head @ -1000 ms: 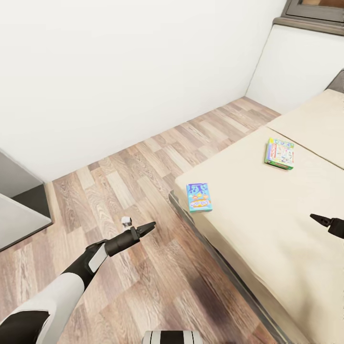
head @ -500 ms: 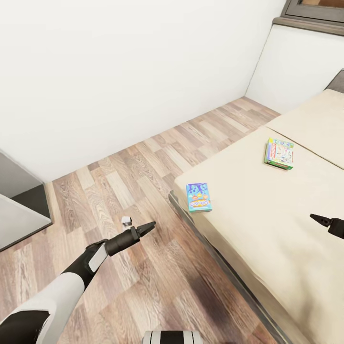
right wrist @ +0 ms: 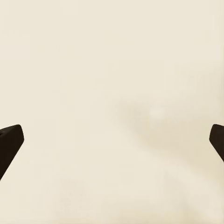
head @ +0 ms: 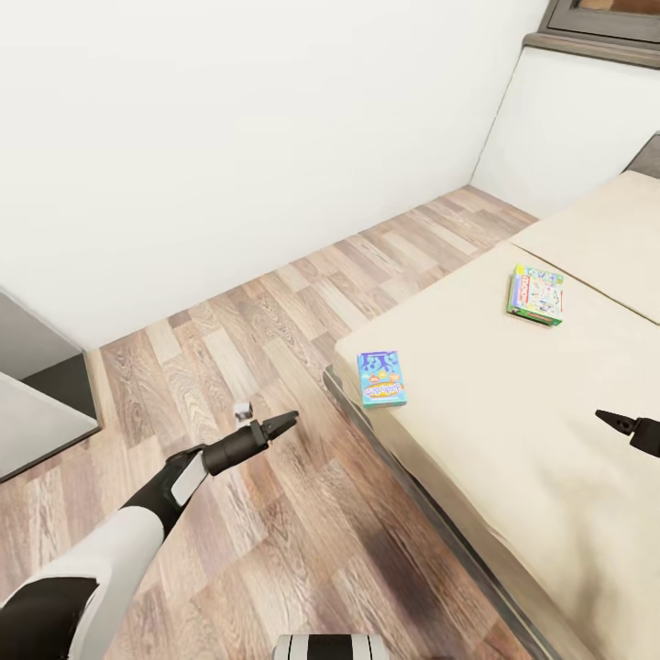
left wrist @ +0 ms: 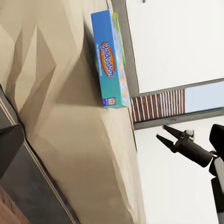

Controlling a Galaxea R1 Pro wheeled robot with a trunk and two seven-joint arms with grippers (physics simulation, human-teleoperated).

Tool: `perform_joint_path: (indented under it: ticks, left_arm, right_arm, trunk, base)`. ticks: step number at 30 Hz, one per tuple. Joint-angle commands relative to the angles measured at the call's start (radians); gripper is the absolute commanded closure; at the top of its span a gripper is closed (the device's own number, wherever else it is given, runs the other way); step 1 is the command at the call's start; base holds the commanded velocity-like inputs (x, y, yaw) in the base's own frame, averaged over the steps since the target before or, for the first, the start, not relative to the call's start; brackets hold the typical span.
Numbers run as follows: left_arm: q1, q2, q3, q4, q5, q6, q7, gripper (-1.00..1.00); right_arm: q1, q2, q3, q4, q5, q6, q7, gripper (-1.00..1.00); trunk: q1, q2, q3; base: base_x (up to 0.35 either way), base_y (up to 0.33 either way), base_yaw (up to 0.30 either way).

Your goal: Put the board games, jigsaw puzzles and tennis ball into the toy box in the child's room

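The left gripper (head: 279,423) appears spread wide open with nothing between its fingers, poised over the wood-plank floor (head: 275,302) just short of the bed's corner. The right gripper (head: 612,422) reads as spread wide in its own wrist view, where one black fingertip (right wrist: 10,140) sits at each edge with bare beige mattress between; it grasps nothing.

Going left to right in the head view: a grey-and-white corner of furniture (head: 32,403) at the far left, then the white-sleeved left arm reaching forward low, likely held out so it can swing onto the mattress. Next comes the wide low bed (head: 477,440) with its plain beige mattress and dark grey frame. Near its nearest corner lies the small blue flat board game box (head: 381,377), face up; the left wrist view shows its blue spine (left wrist: 108,58) with orange lettering. Farther right and deeper onto the mattress lies the green-edged, multicoloured board game box (head: 536,294), also flat. The right gripper hovers above the mattress, well apart from both.

My reading: the blue box is the closer target for the left arm, whose fingers are already open.
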Motion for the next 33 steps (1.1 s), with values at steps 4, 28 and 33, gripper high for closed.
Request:
perform_joint_path:
  ticks: [4, 28, 33]
  left_arm:
    - [-0.025, 0.001, 0.005, 0.008, 0.012, 0.012, 0.01, -1.0]
    - [-0.059, 0.0, 0.052, 0.046, 0.061, 0.034, 0.075, -1.0]
    - [-0.06, 0.0, 0.054, 0.048, 0.063, 0.037, 0.077, -1.0]
  right_arm:
    - [-0.001, -0.001, -0.001, 0.0, 0.002, 0.005, 0.006, -1.0]
    - [0.0, 0.0, -0.001, 0.0, 0.001, 0.005, 0.009, -1.0]
    - [0.0, 0.0, -0.001, 0.0, 0.001, 0.005, 0.009, -1.0]
  trunk:
    - [0.0, 0.0, -0.001]
    - [0.0, 0.0, -0.001]
    - [0.0, 0.0, -0.001]
  base:
    - [0.0, 0.0, 0.0]
    - [0.0, 0.0, -0.013]
    - [0.0, 0.0, -0.169]
